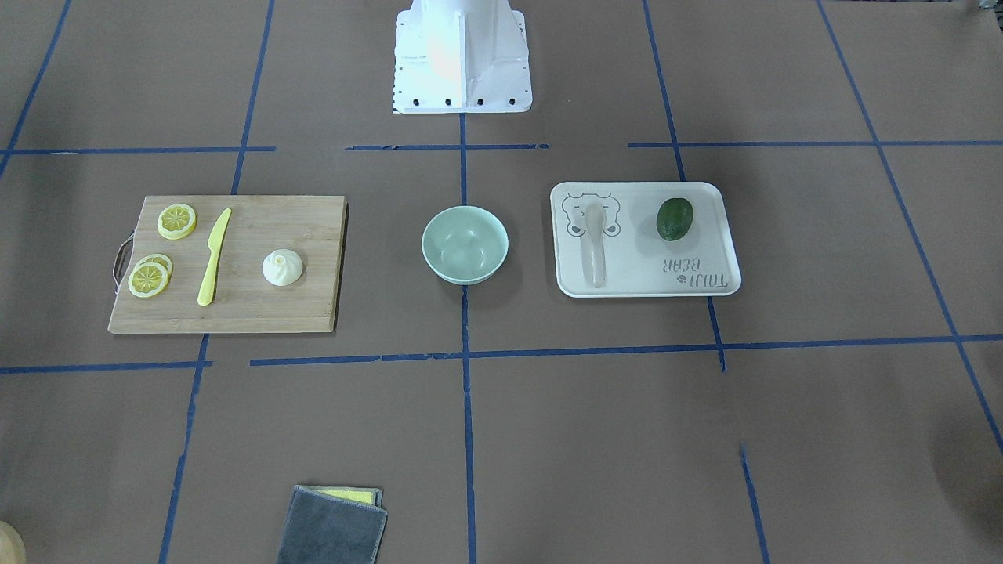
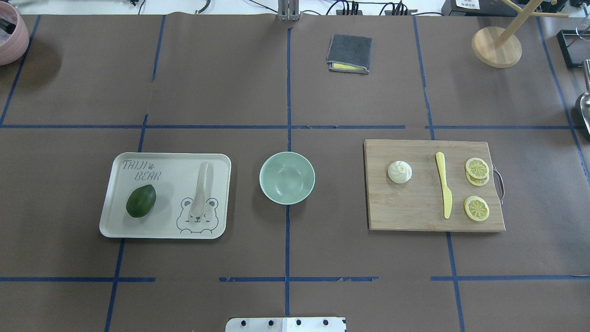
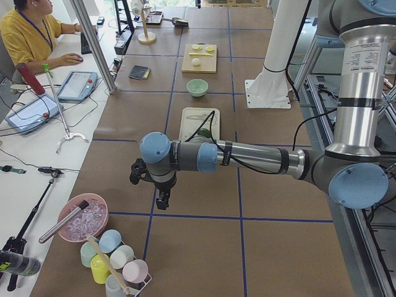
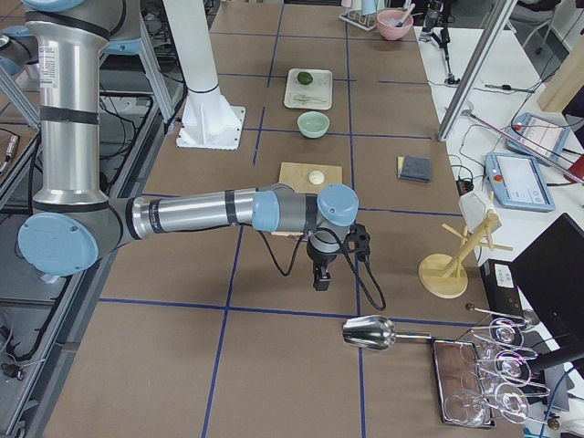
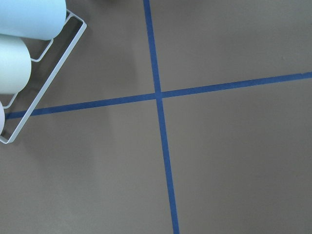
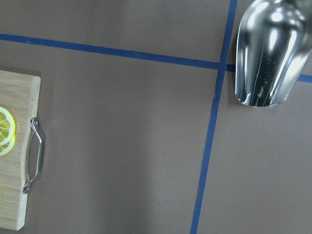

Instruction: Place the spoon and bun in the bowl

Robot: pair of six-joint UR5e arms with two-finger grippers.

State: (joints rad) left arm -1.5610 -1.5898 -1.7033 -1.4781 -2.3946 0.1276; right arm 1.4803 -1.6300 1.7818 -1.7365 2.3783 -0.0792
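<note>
The pale mint-green bowl (image 2: 286,177) stands empty at the table's centre, also in the front view (image 1: 465,244). The cream spoon (image 2: 203,186) lies on a white bear-print tray (image 2: 115,221) left of the bowl, but right of it in the front view (image 1: 595,243). The white pleated bun (image 2: 399,172) sits on a wooden cutting board (image 2: 415,212) right of the bowl, but left of it in the front view (image 1: 282,267). My left gripper (image 3: 162,201) hangs far out at the table's left end. My right gripper (image 4: 321,278) hangs beyond the board at the right end. I cannot tell whether either is open or shut.
A dark green avocado (image 2: 141,200) lies on the tray. A yellow knife (image 2: 444,184) and lemon slices (image 2: 476,208) lie on the board. A folded grey cloth (image 2: 349,53) lies at the far side. A metal scoop (image 6: 268,53) and a cup rack (image 5: 29,58) are near the table's ends.
</note>
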